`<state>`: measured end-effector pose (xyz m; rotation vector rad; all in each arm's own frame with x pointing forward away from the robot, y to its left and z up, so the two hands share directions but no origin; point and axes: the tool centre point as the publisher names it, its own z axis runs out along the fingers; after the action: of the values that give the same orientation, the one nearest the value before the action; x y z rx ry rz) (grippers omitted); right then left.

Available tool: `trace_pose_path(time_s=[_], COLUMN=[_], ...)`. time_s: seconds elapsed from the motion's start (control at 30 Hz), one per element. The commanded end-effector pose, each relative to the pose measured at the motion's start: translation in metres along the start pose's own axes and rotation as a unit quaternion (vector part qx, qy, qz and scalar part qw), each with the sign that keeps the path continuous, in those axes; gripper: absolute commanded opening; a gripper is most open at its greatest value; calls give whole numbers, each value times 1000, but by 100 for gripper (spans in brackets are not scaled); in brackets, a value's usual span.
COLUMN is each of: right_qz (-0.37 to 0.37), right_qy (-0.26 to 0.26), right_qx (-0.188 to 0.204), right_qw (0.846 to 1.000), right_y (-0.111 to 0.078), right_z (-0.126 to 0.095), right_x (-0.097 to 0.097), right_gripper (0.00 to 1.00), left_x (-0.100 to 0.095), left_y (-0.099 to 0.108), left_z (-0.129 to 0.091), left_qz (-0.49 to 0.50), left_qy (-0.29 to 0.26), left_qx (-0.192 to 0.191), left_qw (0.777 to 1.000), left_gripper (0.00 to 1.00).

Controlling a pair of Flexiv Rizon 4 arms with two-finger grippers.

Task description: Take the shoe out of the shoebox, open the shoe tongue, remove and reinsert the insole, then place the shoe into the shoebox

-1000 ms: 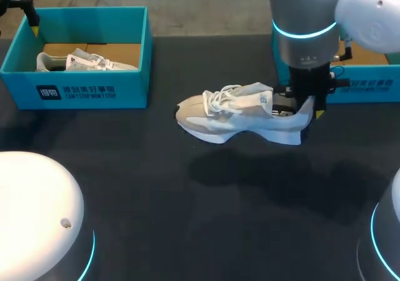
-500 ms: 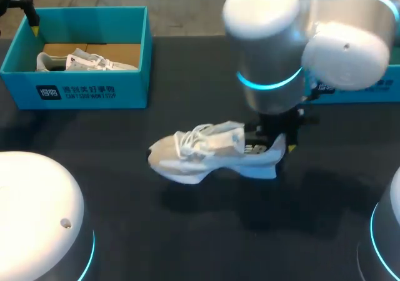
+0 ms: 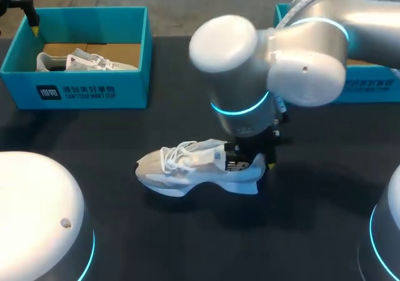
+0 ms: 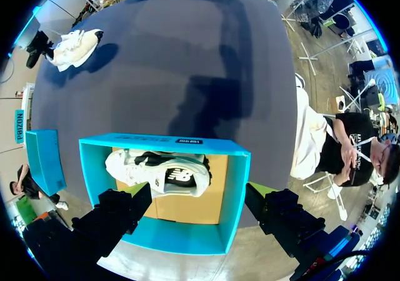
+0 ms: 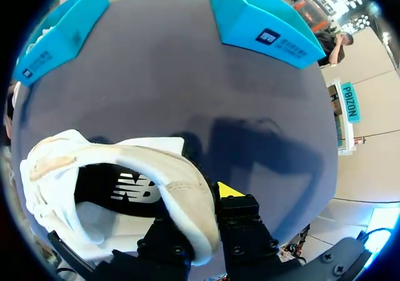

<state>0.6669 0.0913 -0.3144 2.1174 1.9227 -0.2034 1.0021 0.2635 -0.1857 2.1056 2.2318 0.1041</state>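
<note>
While right gripper (image 5: 203, 209) clamps shoe (image 3: 187, 168) heel mid-table, left gripper (image 4: 199, 203) hangs released over shoebox (image 4: 234, 200).

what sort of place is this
Looks like a robot test bench, probably a lab: a black table, a teal shoebox, and a white sneaker held by the right gripper.

White-and-grey laced shoe (image 3: 190, 167) hangs upright, with its sole above the tabletop (image 3: 156, 243), heel collar clamped in the right arm's jaws. Teal shoebox (image 3: 375, 87) lies well behind, largely hidden.
</note>
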Motion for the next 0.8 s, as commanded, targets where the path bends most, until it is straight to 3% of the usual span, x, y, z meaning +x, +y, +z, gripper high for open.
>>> trace_pose_path(time_s=[0.03,0.5,0.8], right_qz=[-2,-5,-2], right_qy=[-19,-28,-26], right_qx=[4,29,34], right_qw=[1000,999,999], right_y=[-1,1,-1], right_z=[12,43,48], right_x=[22,28,28], right_gripper=[0,0,0], left_x=[0,0,0], left_y=[-1,-1,-1], left_z=[-1,-1,-1], left_qz=[0,0,0], left_qy=[2,2,2], left_qx=[-1,-1,-1], left_qw=[1000,1000,1000], left_gripper=[100,100,100])
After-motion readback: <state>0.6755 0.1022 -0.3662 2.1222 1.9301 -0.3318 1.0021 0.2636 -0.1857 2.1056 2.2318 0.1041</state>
